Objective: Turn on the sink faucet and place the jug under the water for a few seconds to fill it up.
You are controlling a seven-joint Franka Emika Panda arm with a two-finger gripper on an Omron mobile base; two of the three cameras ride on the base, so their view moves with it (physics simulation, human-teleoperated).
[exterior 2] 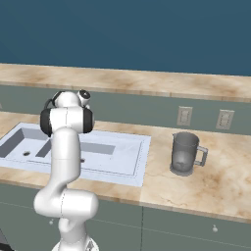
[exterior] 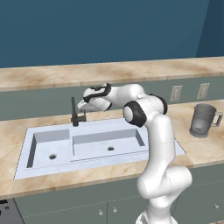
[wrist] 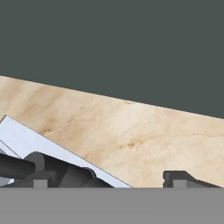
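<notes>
Dark grey thin upright faucet (exterior: pixel 74 113) w/ side lever just beside gripper (exterior: pixel 81 105); jaws open, holding nothing. Risk: fingers slip past lever, no water; translucent grey jug (exterior: pixel 203 120) well apart.

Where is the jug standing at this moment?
The jug stands upright on the counter to the right of the sink, below two wall outlets, apart from the faucet.

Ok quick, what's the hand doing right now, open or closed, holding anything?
Hand: open, holding nothing, right by the faucet; jug sits untouched on the counter.
</notes>
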